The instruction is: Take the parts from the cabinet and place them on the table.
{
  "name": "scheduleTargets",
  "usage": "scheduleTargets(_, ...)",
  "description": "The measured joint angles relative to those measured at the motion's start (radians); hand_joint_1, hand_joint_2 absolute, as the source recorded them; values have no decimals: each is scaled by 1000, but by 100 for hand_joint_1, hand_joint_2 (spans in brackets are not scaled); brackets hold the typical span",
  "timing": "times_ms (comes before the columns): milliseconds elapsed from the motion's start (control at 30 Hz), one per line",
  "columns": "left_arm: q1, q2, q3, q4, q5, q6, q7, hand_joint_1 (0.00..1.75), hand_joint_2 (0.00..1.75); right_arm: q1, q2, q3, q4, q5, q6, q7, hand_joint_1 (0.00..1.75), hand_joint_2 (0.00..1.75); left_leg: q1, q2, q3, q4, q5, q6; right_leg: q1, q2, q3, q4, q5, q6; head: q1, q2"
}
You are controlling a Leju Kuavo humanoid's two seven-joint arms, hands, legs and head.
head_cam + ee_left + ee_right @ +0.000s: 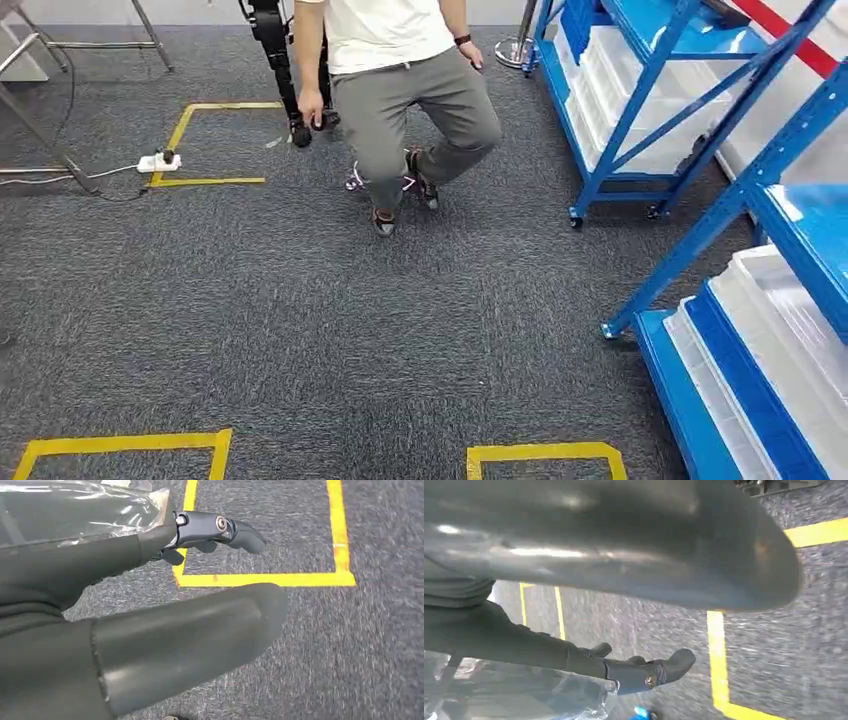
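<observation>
A clear plastic bag [75, 510] lies against the dark fingers [215, 527] of my left hand [150, 620], whose thick thumb is stretched out apart from them. In the right wrist view, crinkled clear plastic bag [514, 695] with dark shapes inside sits against the fingers [644, 672] of my right hand [599, 555]. Both hands hang low over grey carpet. The blue cabinet racks [640, 110] stand to my right, a nearer one [800, 230] at the right edge, with white trays [790, 340] on its low shelves.
A person [400, 100] in grey trousers sits straight ahead. Yellow tape squares mark the floor far left [210, 140] and near my feet [130, 442] [545, 455]. A white power strip [160, 161] with cables lies at left.
</observation>
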State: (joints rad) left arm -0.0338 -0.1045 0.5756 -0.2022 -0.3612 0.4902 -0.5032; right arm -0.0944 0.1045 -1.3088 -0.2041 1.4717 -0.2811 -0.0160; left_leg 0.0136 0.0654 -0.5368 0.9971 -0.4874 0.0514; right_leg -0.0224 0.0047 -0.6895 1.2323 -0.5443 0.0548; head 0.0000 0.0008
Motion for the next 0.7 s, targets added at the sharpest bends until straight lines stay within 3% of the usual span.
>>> scheduleTargets(33,0,0,0,0,-5,-2,3,0,0,-1,0,0,0,-2,0,-5,0,0,0,12,3,0,-2,-4,-3,-20,65,-118,39,11,2,0)
scheduleTargets(67,0,1,0,0,-7,-3,5,0,0,-4,0,0,0,-5,0,-7,0,0,-1,21,8,1,-5,-9,-5,-61,115,-204,61,14,2,0)
scheduleTargets(100,0,5,1,0,-7,-5,7,0,0,-7,3,0,0,-7,0,-10,0,0,-8,30,11,3,-11,-18,3,-105,121,-224,70,1,3,0)
scheduleTargets(133,1,6,2,0,-7,-5,8,0,0,-10,3,0,0,-8,-1,-13,0,0,-9,38,18,3,-15,-27,15,-90,125,-227,75,-11,2,0)
scheduleTargets(233,-7,7,2,-1,-8,-8,8,0,0,-7,3,0,0,-12,-1,-15,0,0,-5,71,31,-2,-23,-43,18,-56,119,-231,76,-33,0,0)
scheduleTargets(267,-8,8,3,-3,-10,-8,5,0,0,-7,3,0,0,-13,-2,-15,0,0,6,51,30,11,-34,-52,-12,-40,136,-237,82,-46,-4,0)
scheduleTargets(300,-9,9,3,-3,-13,-8,3,0,0,-8,3,0,0,-14,-2,-15,0,0,7,-2,16,51,-69,-52,-6,-32,136,-238,85,-54,-9,0)
scheduleTargets(333,-8,9,2,-3,-15,-8,2,0,0,-9,3,0,0,-16,-3,-15,0,0,7,-36,-17,123,-113,-52,-4,-22,135,-237,87,-62,-12,0)
scheduleTargets(367,-6,8,2,-3,-16,-8,2,0,0,-10,1,0,0,-16,-4,-15,0,0,7,-56,-59,210,-155,-53,0,-8,134,-237,87,-63,-13,0)
scheduleTargets(400,-4,8,2,-3,-16,-8,2,0,0,-10,1,0,0,-17,-5,-15,0,0,7,-63,-99,287,-183,-54,3,7,134,-237,88,-67,-13,0)
scheduleTargets(433,-2,9,3,-3,-16,-8,2,0,0,-8,0,0,0,-18,-6,-15,0,0,7,-65,-128,333,-186,-52,6,24,134,-237,88,-67,-13,0)
scheduleTargets(467,-2,9,3,-3,-16,-9,2,0,0,-6,0,0,0,-19,-6,-16,0,0,7,-66,-132,322,-162,-50,8,39,136,-237,88,-67,-12,0)
scheduleTargets(500,-2,9,3,-3,-16,-10,2,0,0,-5,0,0,0,-19,-6,-16,0,0,7,-67,-117,276,-122,-48,8,53,138,-236,87,-67,-13,0)
scheduleTargets(533,-3,9,3,-3,-18,-12,2,0,0,-6,0,0,0,-21,-6,-16,0,0,7,-73,-79,186,-66,-44,8,69,142,-236,87,-66,-13,0)
scheduleTargets(567,-4,9,3,-3,-18,-13,1,0,0,-6,0,0,0,-21,-6,-16,0,0,9,-95,-39,95,-19,-41,8,84,144,-235,87,-66,-13,0)
scheduleTargets(600,-4,9,3,-3,-18,-15,1,0,0,-6,1,0,0,-22,-6,-16,0,0,12,-155,-17,32,0,-38,10,94,140,-232,86,-64,-13,0)
scheduleTargets(633,-4,9,2,-3,-20,-15,0,0,0,-9,0,0,0,-23,-7,-16,0,0,12,-154,-16,23,-2,-39,21,103,135,-225,83,-57,-12,0)
scheduleTargets(700,-7,8,3,-3,-20,-15,0,0,0,-5,0,0,0,-23,-7,-15,0,0,0,-132,-14,23,-3,-29,18,123,116,-233,89,-42,-12,0)
